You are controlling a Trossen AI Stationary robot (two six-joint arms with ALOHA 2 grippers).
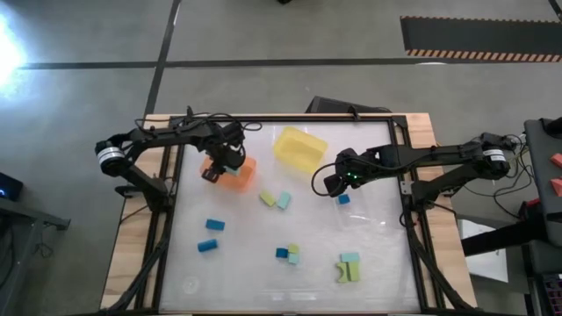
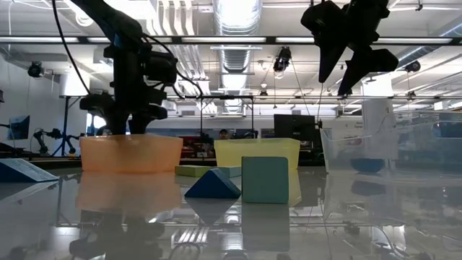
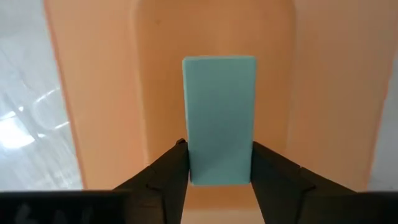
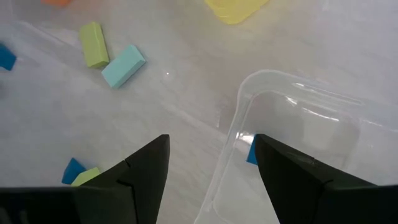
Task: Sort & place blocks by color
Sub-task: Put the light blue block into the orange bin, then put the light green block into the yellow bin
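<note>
Left end effector (image 3: pixel 219 167) positioned over the translucent orange plastic tray (image 1: pixel 239 175), its two dark fingers flanking the near end of a mint-teal rectangular bar block (image 3: pixel 219 118); whether they grip it cannot be told. The block is smooth, matte and flat-faced, seen against the tray's floor. Right end effector (image 4: pixel 211 165) hangs with fingers spread wide above the rim of a clear plastic tray (image 4: pixel 292 118) on the glossy white counter (image 1: pixel 246 254), holding nothing.
</note>
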